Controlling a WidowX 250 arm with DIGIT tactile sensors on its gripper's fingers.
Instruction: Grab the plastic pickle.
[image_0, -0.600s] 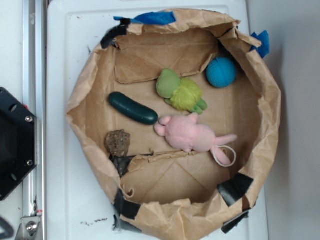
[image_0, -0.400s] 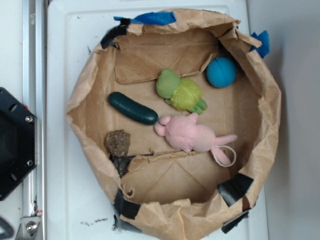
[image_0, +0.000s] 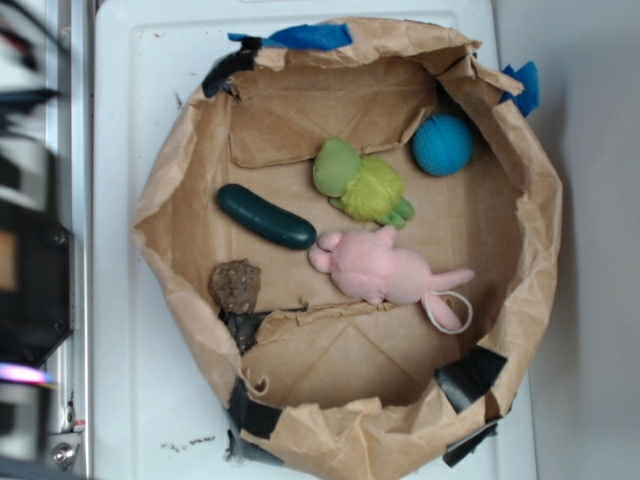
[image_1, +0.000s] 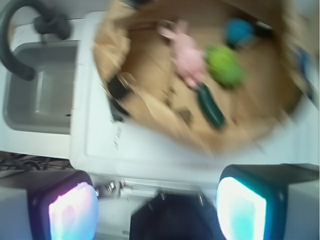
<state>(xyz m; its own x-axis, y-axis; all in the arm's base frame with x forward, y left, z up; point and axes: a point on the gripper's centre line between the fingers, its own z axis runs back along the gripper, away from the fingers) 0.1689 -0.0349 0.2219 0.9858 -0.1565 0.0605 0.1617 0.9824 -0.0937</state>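
My two fingers (image_1: 241, 210) frame the bottom of the wrist view, glowing pads set wide apart with nothing between them, so my gripper (image_1: 157, 210) is spread open and empty, hanging over the white surface (image_1: 150, 145) short of the container. To one side of it in that view sits a grey sink (image_1: 40, 100) with a dark hose (image_1: 20, 45) curling above it. Beyond lies the brown paper nest (image_0: 180, 170), a crumpled ring of paper patched with black and blue tape, its floor of flat cardboard. Inside it, the plastic pickle (image_0: 266, 216) lies flat and slanted on the floor, dark green and glossy, its lower end touching the head of the pink plush (image_0: 385, 268). A rough brown lump (image_0: 235, 285) sits near the pickle's other side, apart from it. The light-green plush toy (image_0: 362, 184) lies just beyond the pink one, and the blue knitted ball (image_0: 442, 144) rests against the far wall of the nest. In the exterior view my arm (image_0: 25, 250) is only a blurred dark shape at the left edge, outside the nest.
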